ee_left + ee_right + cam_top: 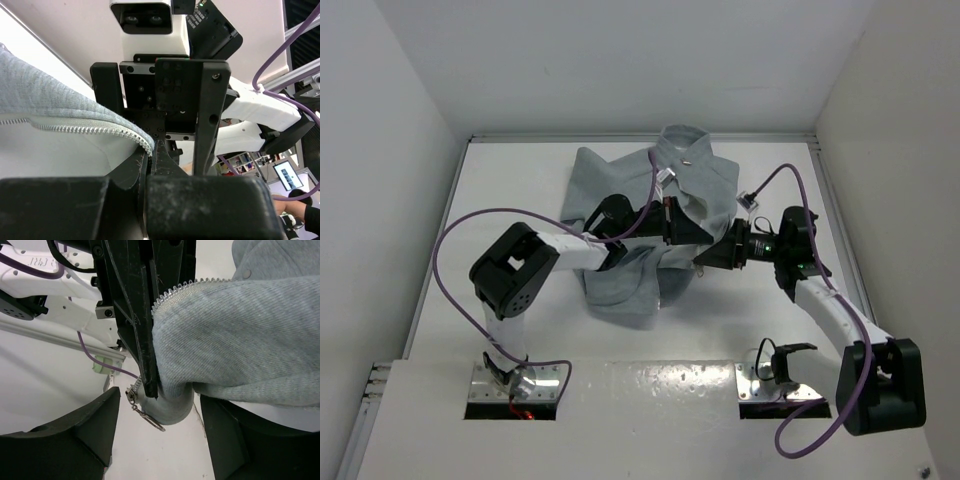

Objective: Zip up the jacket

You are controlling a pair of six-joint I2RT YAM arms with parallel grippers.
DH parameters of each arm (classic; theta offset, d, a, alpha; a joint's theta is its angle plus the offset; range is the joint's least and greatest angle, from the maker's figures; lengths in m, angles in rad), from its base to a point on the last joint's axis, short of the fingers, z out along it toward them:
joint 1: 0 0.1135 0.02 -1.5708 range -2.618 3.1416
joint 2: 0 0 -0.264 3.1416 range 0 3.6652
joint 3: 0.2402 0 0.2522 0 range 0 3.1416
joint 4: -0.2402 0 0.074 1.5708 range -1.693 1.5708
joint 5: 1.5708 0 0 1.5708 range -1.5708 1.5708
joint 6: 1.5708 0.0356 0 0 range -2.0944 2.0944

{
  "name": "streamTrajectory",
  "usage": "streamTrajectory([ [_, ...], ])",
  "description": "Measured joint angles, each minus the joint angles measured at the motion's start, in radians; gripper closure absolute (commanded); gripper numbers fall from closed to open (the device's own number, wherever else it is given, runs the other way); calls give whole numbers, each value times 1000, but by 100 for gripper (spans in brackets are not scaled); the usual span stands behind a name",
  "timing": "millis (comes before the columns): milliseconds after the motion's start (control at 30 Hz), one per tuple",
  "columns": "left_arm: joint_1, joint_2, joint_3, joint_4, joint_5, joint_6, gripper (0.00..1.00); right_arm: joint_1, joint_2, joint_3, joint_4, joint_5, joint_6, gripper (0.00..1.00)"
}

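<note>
The light grey jacket (620, 275) lies crumpled at the middle back of the white table, collar toward the far wall. My left gripper (686, 228) is shut on its zipper edge; in the left wrist view the zipper teeth (95, 129) run along the jacket (40, 85) into the closed left gripper (150, 150). My right gripper (706, 258) is open, facing the left one. In the right wrist view the right gripper (160, 396) stands astride a hanging fold of the jacket (250, 330). The zipper slider (131, 396) with its ring pull (152, 421) hangs between the fingers, untouched.
White walls close in the table (520, 200) on the left, back and right. Purple cables (450, 250) loop off both arms. A small connector (751, 200) hangs on the right arm's cable beside the jacket. A round snap (245, 274) shows on the fabric.
</note>
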Motion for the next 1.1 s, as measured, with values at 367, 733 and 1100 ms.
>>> streamTrajectory([
  [367,-13,2,1,5,-5,-15,100,2,3,0,-11,-12,-11,52],
  [733,-3,2,-19,45,-11,-66,100,2,-3,0,-11,-38,-7,55],
  [1100,-1,2,-24,75,-18,-99,100,2,-14,0,-34,-38,-10,67],
])
